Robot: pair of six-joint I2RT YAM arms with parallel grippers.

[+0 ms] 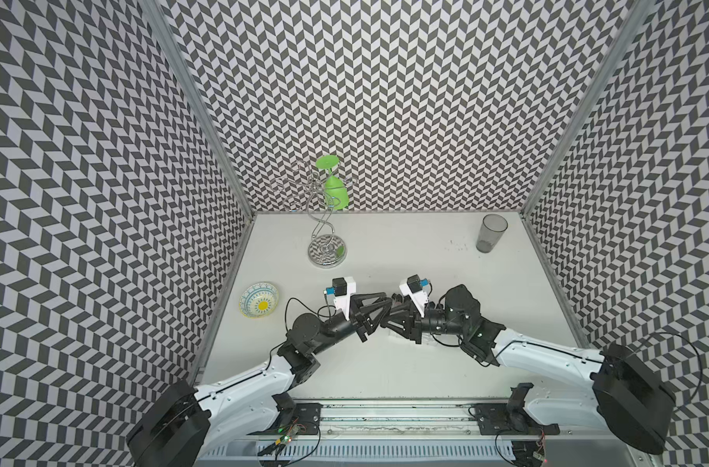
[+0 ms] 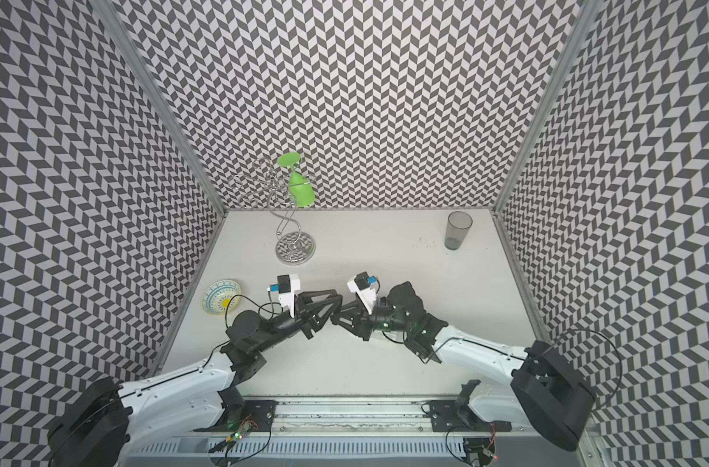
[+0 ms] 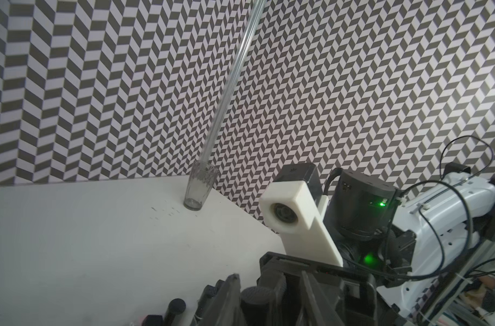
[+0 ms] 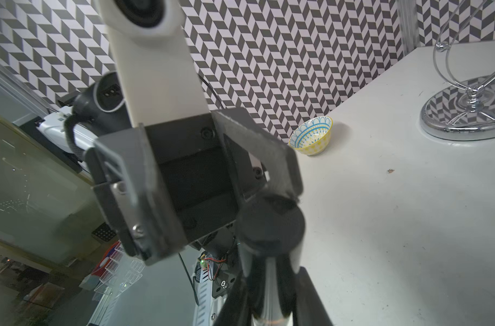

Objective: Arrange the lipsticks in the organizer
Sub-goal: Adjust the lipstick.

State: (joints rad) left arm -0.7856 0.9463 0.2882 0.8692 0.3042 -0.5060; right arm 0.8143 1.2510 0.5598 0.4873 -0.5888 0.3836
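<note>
Both grippers meet tip to tip over the middle of the table. A glossy black lipstick (image 4: pixel 270 223) lies between them. My right gripper (image 4: pixel 271 282) is shut on its barrel. My left gripper (image 3: pixel 268 282) stands open, its fingers (image 4: pixel 257 146) spread wider than the tube's round end (image 3: pixel 257 299). In a top view the left gripper (image 1: pixel 379 317) and right gripper (image 1: pixel 395 319) hide the tube. Several more black lipsticks (image 3: pixel 174 309) stand upright below the left gripper. The clear organizer (image 1: pixel 425 341) shows only as a faint edge under my right wrist.
A grey tumbler (image 1: pixel 491 233) stands at the back right. A chrome wire stand (image 1: pixel 327 250) at the back left holds an upturned green glass (image 1: pixel 335 188). A patterned yellow-and-blue bowl (image 1: pixel 259 299) sits by the left wall.
</note>
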